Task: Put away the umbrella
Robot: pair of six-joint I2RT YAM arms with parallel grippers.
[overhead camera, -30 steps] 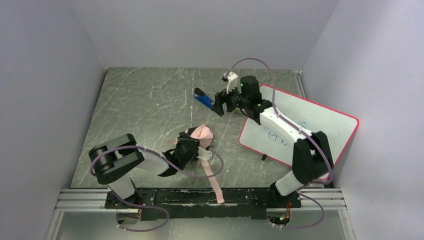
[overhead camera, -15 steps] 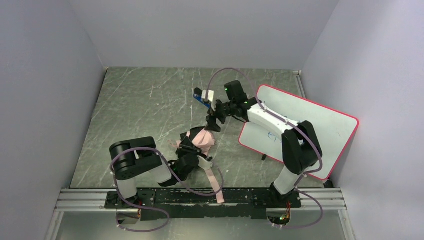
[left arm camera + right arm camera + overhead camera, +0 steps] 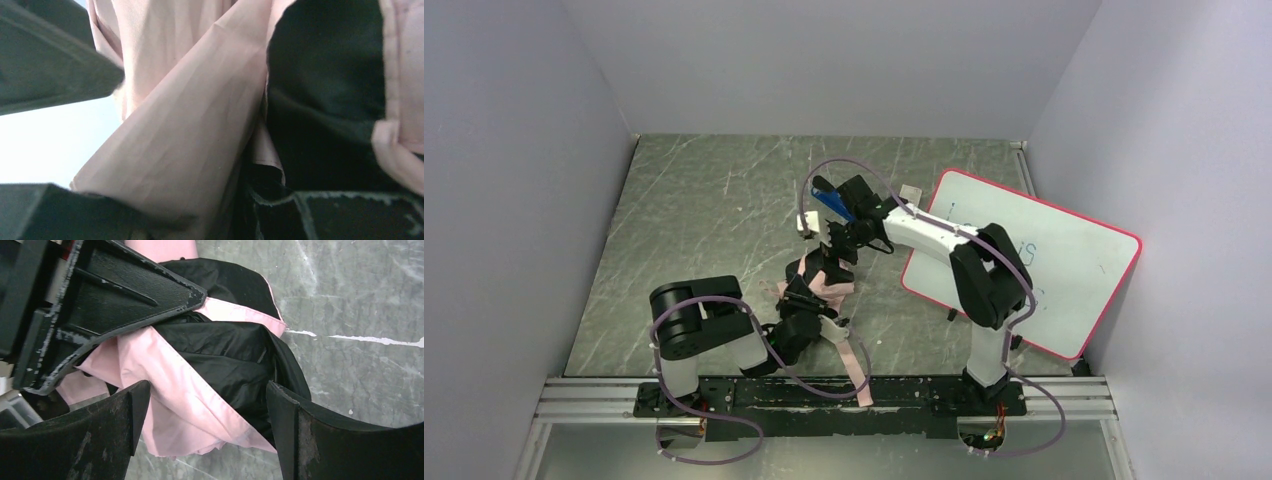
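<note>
From above, the compact folding umbrella (image 3: 827, 285), pale pink outside and black inside, lies crumpled on the scuffed grey table (image 3: 694, 200), near its middle and toward the near edge. Its long pink strap (image 3: 856, 365) trails nearer, over the metal rail. The bundle's long axis runs roughly near to far. The left hand (image 3: 802, 302) is at its near end, and the right hand (image 3: 830, 252) hangs right over its far end, so the free fabric lies directly beneath and just nearer than the right hand. Beyond it lies a small blue-and-black stapler (image 3: 829, 197), and a red-rimmed whiteboard (image 3: 1054, 250) sits to the right. In the left wrist view, soft pink cloth with fine creases and a fold of matte black lining fill the frame, packed between the dark fingers (image 3: 50, 65); the left hand looks clamped on the umbrella, partly closed round the fabric. In the right wrist view, the right hand's two worn black fingers (image 3: 100, 440) stand wide apart and hold nothing. The slack pink-and-black heap bulges between and just past their tips, with the left hand's ribbed, chipped finger (image 3: 115, 295) pressed against its upper left side. The cloth looks thin, slippery and shapeless, so closing here would likely catch loose folds, not a firm core. No ribs or handle can be made out.
</note>
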